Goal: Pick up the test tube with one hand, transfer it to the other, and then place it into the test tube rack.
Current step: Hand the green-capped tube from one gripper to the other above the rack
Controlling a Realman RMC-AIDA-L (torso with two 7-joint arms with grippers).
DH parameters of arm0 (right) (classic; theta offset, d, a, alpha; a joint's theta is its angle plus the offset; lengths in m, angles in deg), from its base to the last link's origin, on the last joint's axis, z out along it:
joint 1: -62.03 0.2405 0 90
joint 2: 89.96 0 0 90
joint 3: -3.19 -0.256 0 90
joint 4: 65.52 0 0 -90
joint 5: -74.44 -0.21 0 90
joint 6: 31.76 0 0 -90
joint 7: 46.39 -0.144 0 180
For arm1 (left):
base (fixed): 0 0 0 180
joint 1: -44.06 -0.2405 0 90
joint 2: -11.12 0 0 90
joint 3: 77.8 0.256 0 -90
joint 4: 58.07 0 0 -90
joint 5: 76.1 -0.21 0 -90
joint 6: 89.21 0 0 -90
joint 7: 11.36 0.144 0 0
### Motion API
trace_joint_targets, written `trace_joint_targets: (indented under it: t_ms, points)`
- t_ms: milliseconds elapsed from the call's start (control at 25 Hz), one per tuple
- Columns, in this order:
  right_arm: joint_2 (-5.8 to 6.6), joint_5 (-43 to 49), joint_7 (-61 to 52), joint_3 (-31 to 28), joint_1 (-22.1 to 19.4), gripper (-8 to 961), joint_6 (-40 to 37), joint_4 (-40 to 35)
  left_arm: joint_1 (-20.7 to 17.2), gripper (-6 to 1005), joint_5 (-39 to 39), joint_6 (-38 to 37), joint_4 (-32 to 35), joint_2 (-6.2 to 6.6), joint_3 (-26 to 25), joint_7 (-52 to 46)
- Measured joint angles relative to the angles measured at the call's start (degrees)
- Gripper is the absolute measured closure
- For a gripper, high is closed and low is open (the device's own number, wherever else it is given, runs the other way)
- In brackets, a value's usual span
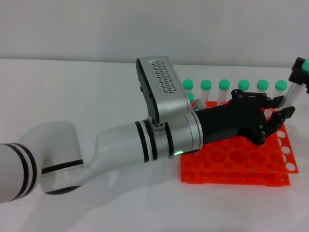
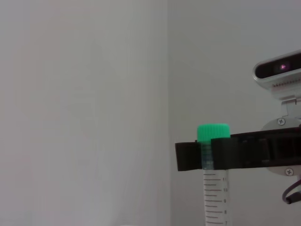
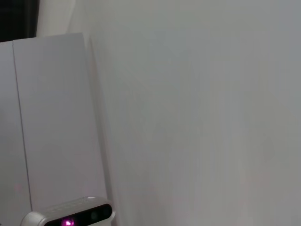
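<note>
Left end effector (image 1: 280,107) reaches rightward over the test tube rack (image 1: 270,176), fingers closed on a test tube. Right end effector (image 2: 237,153), at the far right edge, is closing around the upright test tube (image 2: 214,179) just below its green cap.

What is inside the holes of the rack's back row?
Green-capped tubes stand in the rack's back row. The left gripper and its arm hide the row's lower part and some front holes.

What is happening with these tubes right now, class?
The left end effector is shut on a slim clear plastic test tube with a green screw cap, holding it upright. The left end effector reaches across the bright orange-red perforated rack toward the right one, which is still closing. The handover looks imminent, not yet done.
</note>
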State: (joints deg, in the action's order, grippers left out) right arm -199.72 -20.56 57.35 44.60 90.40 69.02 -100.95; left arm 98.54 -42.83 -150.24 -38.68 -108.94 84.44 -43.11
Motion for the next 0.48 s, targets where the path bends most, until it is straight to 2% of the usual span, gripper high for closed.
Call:
trace_joint_targets:
  t_ms: [80,160,480]
  points:
    - [0.08,-0.2,0.0,0.0,-0.1,458,-0.1,0.2,0.0,753,0.0,0.0,0.0,0.0,0.0,0.2]
    - [0.11,-0.2,0.1,0.0,-0.1,696,-0.1,0.2,-0.1,752,0.0,-0.1,0.1,0.0,0.0,0.3]
    - [0.21,-0.3,-0.3,0.0,-0.2,747,-0.1,0.3,-0.3,747,0.1,-0.1,0.0,-0.06,0.0,0.5]
